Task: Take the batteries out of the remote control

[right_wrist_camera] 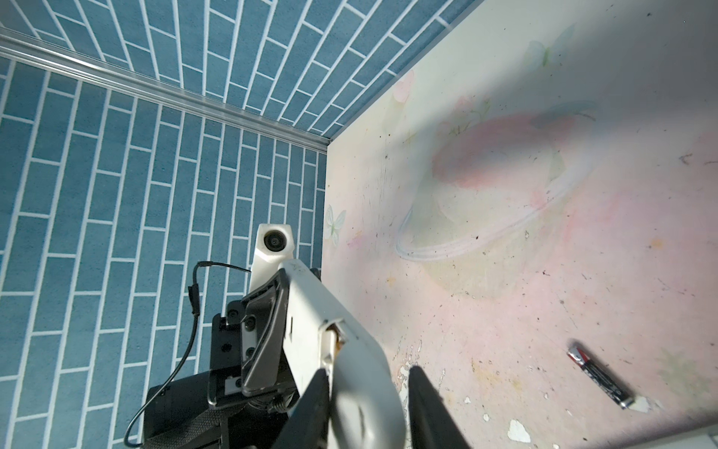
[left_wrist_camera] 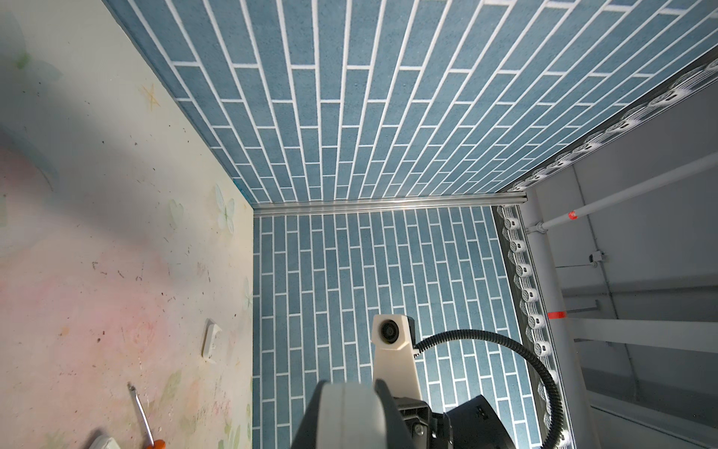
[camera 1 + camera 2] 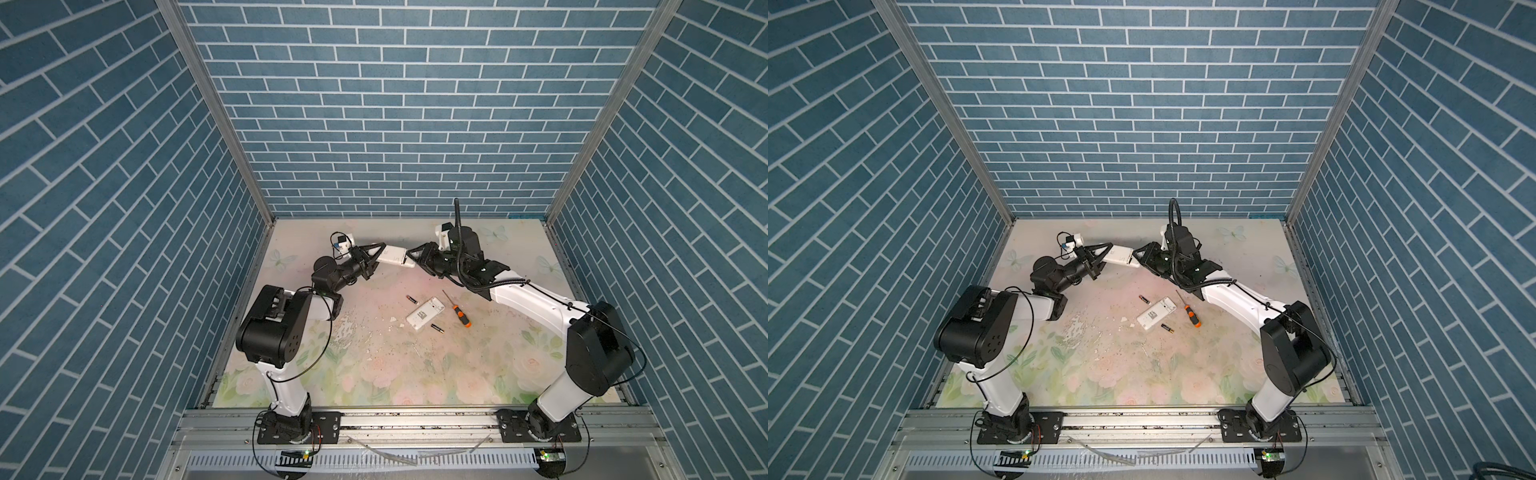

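Gripping a white remote [image 3: 395,255] aloft, upper centre in both top views: left tool [image 3: 380,255] clamped on one end, right tool [image 3: 412,257] part-closed on the other. On the worktop [image 3: 374,365], mid-frame: battery [image 3: 411,298] upper left of second remote [image 3: 425,313], battery [image 3: 436,328] lower right.

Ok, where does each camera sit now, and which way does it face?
Both top views: high over the front rail, looking down and back; left arm and right arm whole, left tool and right tool gripping the held remote.
Left wrist: on the left arm, looking along the held remote at the right wrist camera.
Right wrist: on the right arm, looking the opposite way at the left wrist camera; its fingers show.
Shared: wrist views face each other; left wrist and top views catch the screwdriver.
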`<state>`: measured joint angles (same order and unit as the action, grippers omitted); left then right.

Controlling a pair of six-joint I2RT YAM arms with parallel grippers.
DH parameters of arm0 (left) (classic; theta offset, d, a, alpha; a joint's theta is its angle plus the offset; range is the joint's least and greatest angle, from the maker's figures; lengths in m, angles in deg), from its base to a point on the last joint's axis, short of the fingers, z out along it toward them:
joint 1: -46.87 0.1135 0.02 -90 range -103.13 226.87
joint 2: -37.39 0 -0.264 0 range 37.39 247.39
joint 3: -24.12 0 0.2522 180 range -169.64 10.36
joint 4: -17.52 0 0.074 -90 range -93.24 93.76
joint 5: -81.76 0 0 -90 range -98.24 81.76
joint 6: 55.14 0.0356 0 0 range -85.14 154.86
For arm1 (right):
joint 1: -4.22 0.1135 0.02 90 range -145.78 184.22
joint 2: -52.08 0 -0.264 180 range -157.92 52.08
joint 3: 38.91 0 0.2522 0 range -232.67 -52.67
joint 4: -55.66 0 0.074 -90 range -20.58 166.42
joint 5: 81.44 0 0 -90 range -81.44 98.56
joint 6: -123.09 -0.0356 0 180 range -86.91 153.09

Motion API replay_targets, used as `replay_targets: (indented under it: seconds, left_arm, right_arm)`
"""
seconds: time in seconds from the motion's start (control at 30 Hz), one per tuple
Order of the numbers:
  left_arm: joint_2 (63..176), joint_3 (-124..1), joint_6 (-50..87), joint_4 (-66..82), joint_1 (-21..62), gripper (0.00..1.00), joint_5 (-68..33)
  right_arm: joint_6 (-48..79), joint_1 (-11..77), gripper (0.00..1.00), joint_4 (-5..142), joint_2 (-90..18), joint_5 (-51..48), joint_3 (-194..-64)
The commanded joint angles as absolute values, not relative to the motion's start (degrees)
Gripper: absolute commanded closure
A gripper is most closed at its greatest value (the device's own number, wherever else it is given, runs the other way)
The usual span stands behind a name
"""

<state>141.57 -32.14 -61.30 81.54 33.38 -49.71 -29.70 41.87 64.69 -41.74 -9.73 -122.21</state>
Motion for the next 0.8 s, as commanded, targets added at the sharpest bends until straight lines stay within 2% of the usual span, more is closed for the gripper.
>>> replay_targets:
  seconds: [0.0, 0.77]
  left_arm:
    - [142.50, -33.41, -60.58, 84.45, 33.69, 1.00, -50.56]
    - [142.78, -33.24, -60.32, 84.49, 34.12, 1.00, -50.74]
  right_arm:
    - [-30.89, 41.48, 0.65, 64.35, -39.66, -10.08, -120.57]
    - [-32.57, 41.31, 0.69, 61.34, -39.56, -11.04, -119.12]
